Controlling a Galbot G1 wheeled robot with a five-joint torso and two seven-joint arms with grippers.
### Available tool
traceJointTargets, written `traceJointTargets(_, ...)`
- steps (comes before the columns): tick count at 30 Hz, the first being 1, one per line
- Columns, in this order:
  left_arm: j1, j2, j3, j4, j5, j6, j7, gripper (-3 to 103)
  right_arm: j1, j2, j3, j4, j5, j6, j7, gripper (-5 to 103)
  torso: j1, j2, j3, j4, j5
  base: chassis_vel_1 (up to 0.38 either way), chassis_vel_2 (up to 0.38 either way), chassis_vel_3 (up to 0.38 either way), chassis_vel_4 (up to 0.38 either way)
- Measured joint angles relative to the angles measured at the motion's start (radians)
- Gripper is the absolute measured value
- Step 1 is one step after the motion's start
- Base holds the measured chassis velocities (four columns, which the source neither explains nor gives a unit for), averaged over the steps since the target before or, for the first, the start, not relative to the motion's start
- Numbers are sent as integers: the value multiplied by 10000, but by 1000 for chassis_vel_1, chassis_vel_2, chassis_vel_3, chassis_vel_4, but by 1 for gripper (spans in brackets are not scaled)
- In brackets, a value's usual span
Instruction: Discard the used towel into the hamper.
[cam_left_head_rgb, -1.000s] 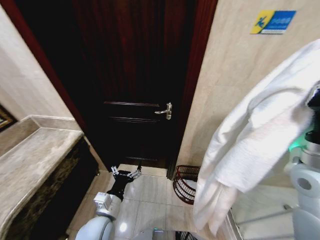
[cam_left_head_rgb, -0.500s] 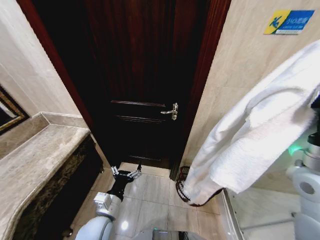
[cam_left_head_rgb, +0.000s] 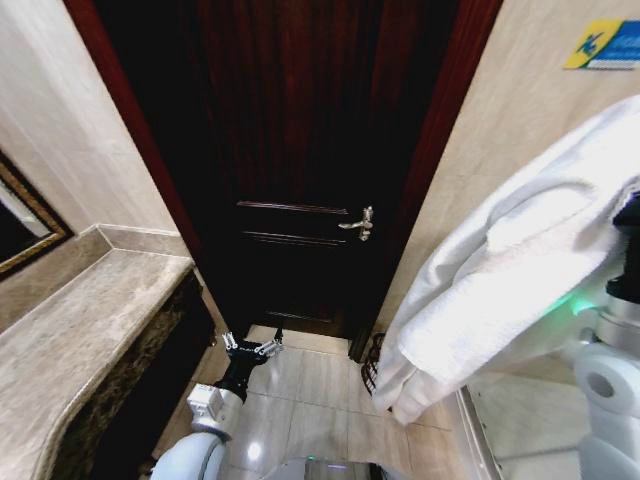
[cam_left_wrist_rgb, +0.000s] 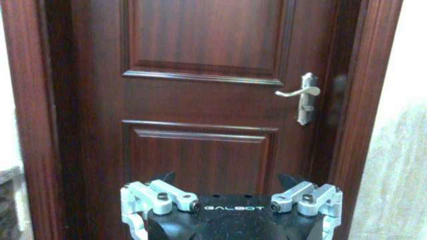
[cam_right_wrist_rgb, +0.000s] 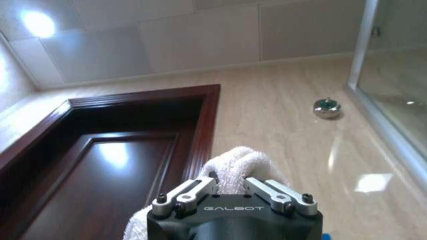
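Note:
The used towel (cam_left_head_rgb: 500, 270) is white and thick and hangs in a long fold on the right of the head view, held up high by my right arm (cam_left_head_rgb: 612, 340). In the right wrist view my right gripper (cam_right_wrist_rgb: 230, 187) is shut on a bunched end of the towel (cam_right_wrist_rgb: 233, 162). A dark sliver of the hamper (cam_left_head_rgb: 371, 362) shows on the floor beside the door frame, mostly hidden behind the towel's lower end. My left gripper (cam_left_head_rgb: 250, 345) hangs low over the floor tiles, open and holding nothing, facing the door (cam_left_wrist_rgb: 200, 100).
A dark wooden door (cam_left_head_rgb: 300, 180) with a metal lever handle (cam_left_head_rgb: 358, 223) stands shut ahead. A marble counter (cam_left_head_rgb: 80, 320) runs along the left. Tiled wall and a glass shower panel (cam_left_head_rgb: 520, 430) close the right side. The pale floor (cam_left_head_rgb: 300, 400) lies between.
The whole picture has shifted right, so the camera has turned left. The towel's lower end now covers most of the hamper. The left gripper keeps its pose.

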Motion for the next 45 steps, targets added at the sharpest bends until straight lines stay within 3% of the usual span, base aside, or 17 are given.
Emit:
traceJointTargets(10,0,1,0,0,0,0,0,100,-31,130,-113,164,-198,3,24,5,0,0,0,1,-5,-47,-46,-48,-45)
traceJointTargets(20,0,2,-1,0,0,0,0,100,949,-726,-230,-419,245,-53,112,5,-1,0,0,4,-5,-12,-16,-31,-14)
traceJointTargets(31,0,3,0,0,0,0,2,100,3449,-1666,-1073,-2205,597,-89,206,5,0,0,1,1,-4,0,0,0,0)
traceJointTargets(36,0,2,-1,0,0,0,0,100,5465,-2110,-1894,-3386,531,-83,268,5,0,0,1,1,-5,0,0,0,0)
traceJointTargets(40,0,1,-1,0,0,0,0,100,6902,-2156,-2793,-4249,357,108,267,5,1,0,1,3,-9,0,0,0,0)
traceJointTargets(45,0,1,-1,0,0,0,0,100,7559,-2055,-3311,-4734,208,247,211,5,2,-1,2,3,-4,0,0,0,0)
